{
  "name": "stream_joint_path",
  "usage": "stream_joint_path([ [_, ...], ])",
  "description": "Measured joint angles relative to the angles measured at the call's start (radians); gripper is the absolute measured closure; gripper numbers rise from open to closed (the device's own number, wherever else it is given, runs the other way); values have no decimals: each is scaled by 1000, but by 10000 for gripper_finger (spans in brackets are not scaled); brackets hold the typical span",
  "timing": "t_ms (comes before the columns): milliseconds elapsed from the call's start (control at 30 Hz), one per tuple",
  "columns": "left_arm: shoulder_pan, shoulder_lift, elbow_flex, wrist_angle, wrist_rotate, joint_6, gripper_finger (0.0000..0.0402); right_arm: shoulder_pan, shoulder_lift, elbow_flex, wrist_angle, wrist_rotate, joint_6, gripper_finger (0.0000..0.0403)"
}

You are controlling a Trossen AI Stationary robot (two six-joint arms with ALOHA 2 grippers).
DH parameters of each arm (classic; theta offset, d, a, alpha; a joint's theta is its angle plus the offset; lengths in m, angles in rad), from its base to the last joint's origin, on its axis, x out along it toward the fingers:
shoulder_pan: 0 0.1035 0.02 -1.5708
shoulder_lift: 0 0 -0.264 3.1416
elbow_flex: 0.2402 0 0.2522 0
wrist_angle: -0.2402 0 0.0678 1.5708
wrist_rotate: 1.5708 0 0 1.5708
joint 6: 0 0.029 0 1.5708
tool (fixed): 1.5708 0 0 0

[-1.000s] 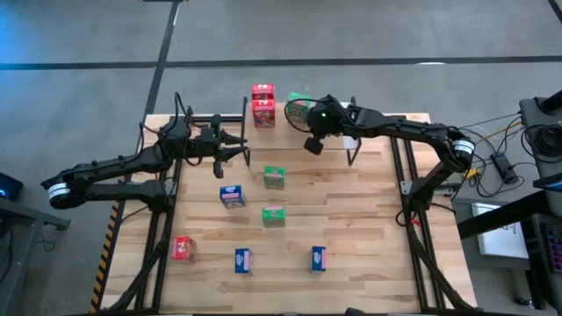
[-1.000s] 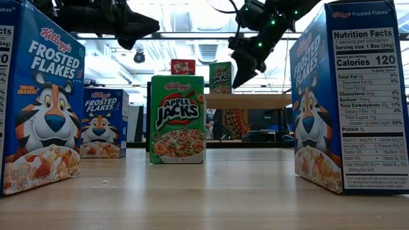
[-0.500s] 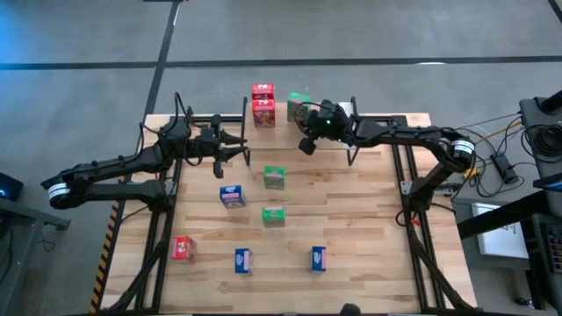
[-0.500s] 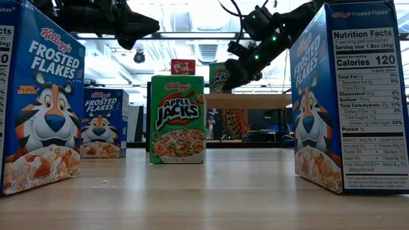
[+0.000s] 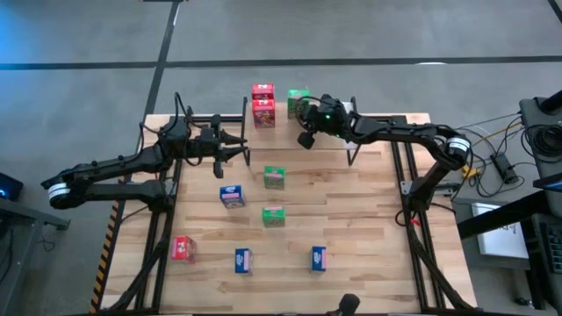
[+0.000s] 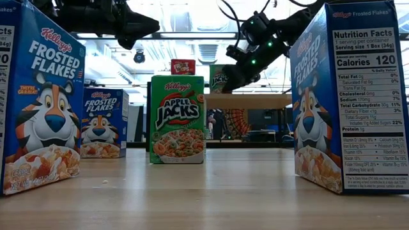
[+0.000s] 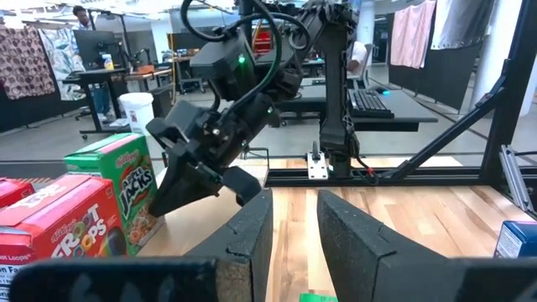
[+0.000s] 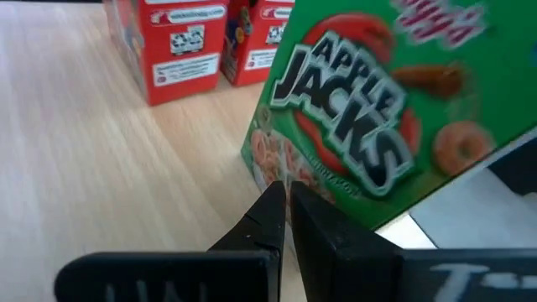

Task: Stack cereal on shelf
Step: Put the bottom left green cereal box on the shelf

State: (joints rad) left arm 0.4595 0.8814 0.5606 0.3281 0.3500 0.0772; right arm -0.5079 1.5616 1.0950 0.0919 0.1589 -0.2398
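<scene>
The shelf (image 6: 268, 101) stands at the table's far edge. On its plank (image 8: 92, 193) are two red cereal boxes (image 5: 262, 103) and a green Apple Jacks box (image 5: 299, 99), upright on its bottom. My right gripper (image 8: 285, 195) is shut, its tips at this green box's printed face. It reaches in from the right, slanting down (image 6: 225, 86). My left gripper (image 5: 241, 149) hovers level over the table's far left, slightly open with nothing between its fingers (image 7: 294, 220). Several more cereal boxes stand on the table. My right gripper meets the green box with its shut fingertips (image 8: 273, 210) low on the printed face, by the bottom edge (image 8: 277, 172). The fingers come from the table's right, slanting down. The box stays upright on the shelf plank, beside the red boxes.
On the tabletop stand two green boxes (image 5: 275, 178) (image 5: 273, 216), three blue ones (image 5: 232, 196) (image 5: 243, 260) (image 5: 318, 258) and a red one (image 5: 183, 248). Black frame rails (image 5: 158, 228) run along both table sides. The shelf's right end has a white sheet on it.
My right gripper has moved toward the table's left, to the green box on the shelf, tipping its fingers upward. It has stayed shut.
</scene>
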Motion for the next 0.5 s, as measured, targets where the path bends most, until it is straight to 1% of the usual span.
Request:
stream_joint_path([
  [300,0,2,0,0,0,0,322,1,39,0,6,-1,3,390],
  [500,0,4,0,1,0,1,322,4,44,0,63,-9,-1,390],
])
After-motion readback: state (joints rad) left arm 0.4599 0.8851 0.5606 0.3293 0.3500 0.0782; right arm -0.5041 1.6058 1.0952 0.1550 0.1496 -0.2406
